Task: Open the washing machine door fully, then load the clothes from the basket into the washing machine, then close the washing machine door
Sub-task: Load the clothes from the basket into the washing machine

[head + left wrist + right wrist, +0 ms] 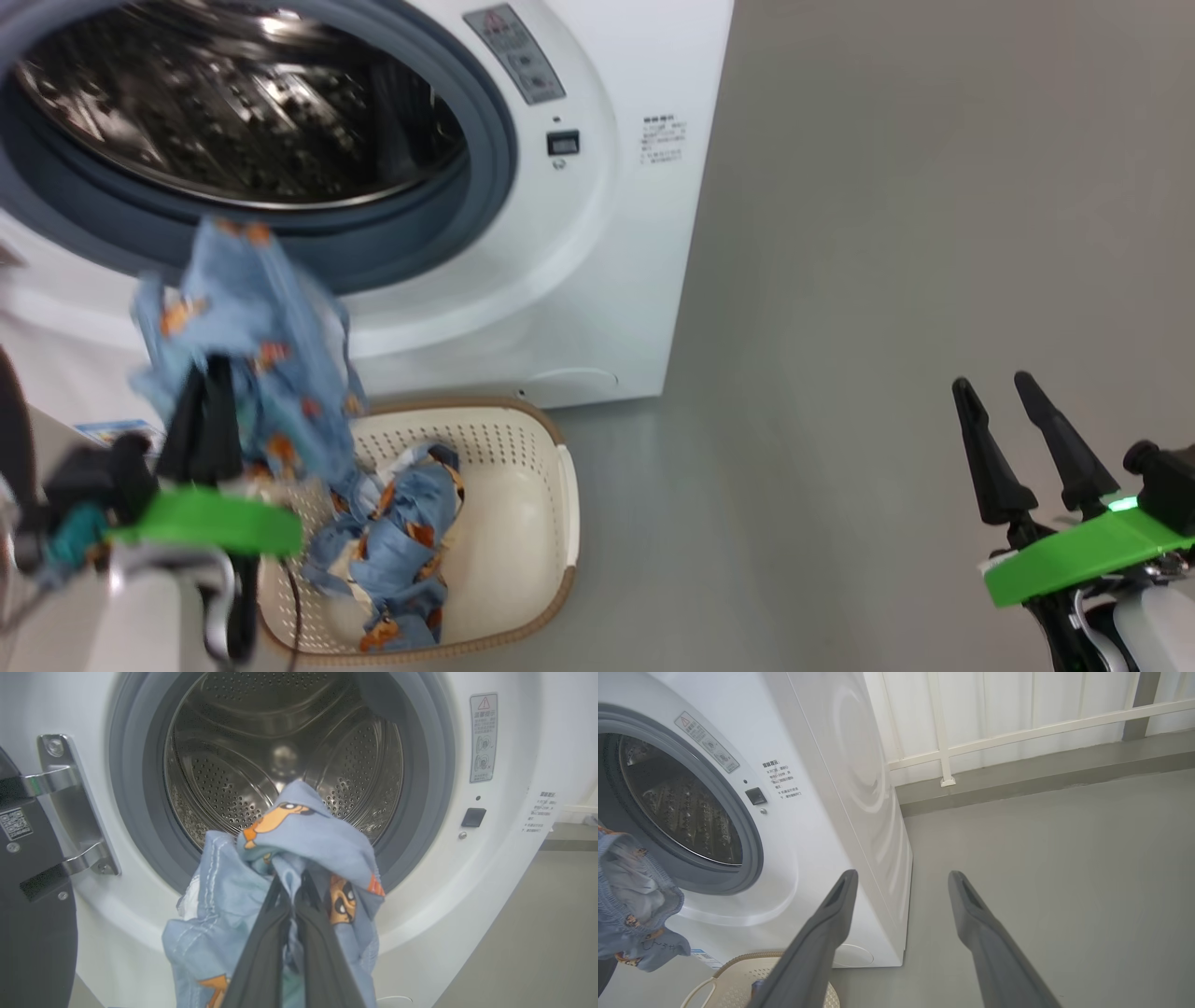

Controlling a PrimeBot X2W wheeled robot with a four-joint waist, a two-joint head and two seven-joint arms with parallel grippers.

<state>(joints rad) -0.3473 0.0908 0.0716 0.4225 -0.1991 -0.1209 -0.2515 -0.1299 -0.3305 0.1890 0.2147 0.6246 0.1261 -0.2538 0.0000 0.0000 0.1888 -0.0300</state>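
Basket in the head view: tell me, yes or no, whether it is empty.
No, a heap of light blue printed clothes lies inside the basket.

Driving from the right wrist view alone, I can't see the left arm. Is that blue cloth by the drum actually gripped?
Observer: Yes, the left gripper is shut on the held cloth, which bunches over its fingertips before the mouth of the drum.
Operator: Anything left in the basket?
Observer: Yes, more blue pieces lie in the basket.
Operator: Is the door out of the way?
Observer: The washing machine door stands swung open on its hinge, left of the opening in the left wrist view.
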